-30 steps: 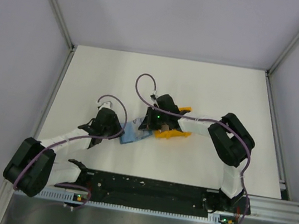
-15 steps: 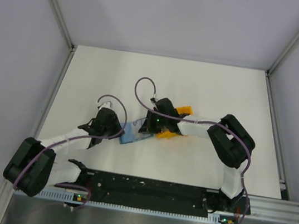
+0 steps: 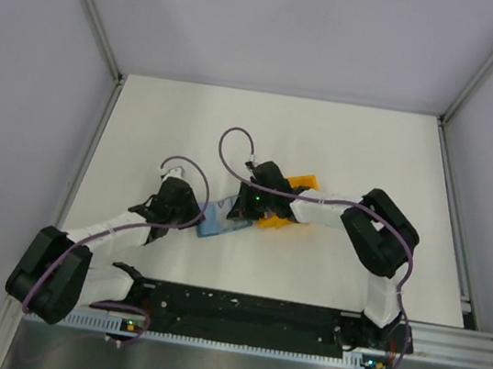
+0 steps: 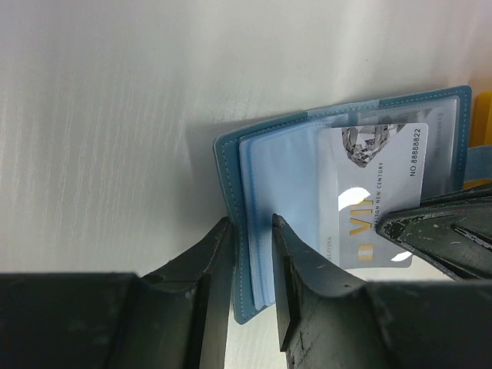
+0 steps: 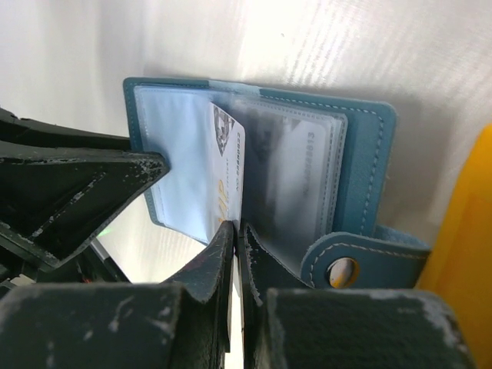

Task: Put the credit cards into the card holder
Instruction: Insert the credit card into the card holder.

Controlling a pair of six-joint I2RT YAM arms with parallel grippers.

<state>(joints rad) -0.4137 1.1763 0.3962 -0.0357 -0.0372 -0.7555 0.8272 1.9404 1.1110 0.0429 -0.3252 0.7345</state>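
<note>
I had the left gripper [image 4: 250, 231] part open around one edge of the card holder [image 4: 227, 165]. From the opposite side my right gripper [image 5: 237, 231] pinched a credit card [image 5: 229, 157] tight.

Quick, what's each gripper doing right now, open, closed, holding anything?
Left gripper: part open around the edge of the card holder.
Right gripper: shut on a credit card.

Card holder [image 3: 219, 221] lying open on the table [image 3: 345, 144], between the left hand [image 3: 193, 220] and the right hand [image 3: 240, 217]. Its left edge lies between the left hand's fingers. One credit card [image 4: 380, 192] sits partly in a pocket, its free end between the right hand's fingers. A rack [image 3: 301, 183] stands just right of the card holder, partly under the right arm.
</note>
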